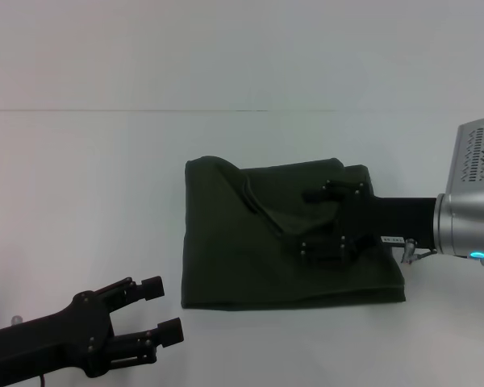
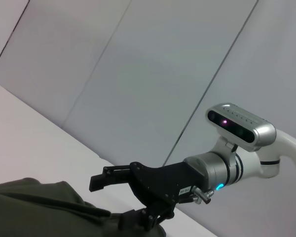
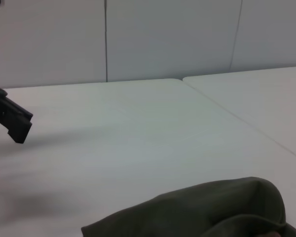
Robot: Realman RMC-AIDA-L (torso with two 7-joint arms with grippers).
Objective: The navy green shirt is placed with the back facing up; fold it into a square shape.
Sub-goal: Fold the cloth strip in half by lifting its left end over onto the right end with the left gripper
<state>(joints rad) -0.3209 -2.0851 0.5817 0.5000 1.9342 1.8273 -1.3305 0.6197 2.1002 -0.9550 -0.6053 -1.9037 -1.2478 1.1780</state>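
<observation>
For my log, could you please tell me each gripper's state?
Left gripper: open, empty, beside the navy green shirt.
Right gripper: open, over the shirt.

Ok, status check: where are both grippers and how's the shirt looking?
Right gripper open, over the shirt's right half. Left gripper open, off its near-left corner, clear of cloth. Navy green shirt folded to a rough rectangle. Nothing in the way.
</observation>
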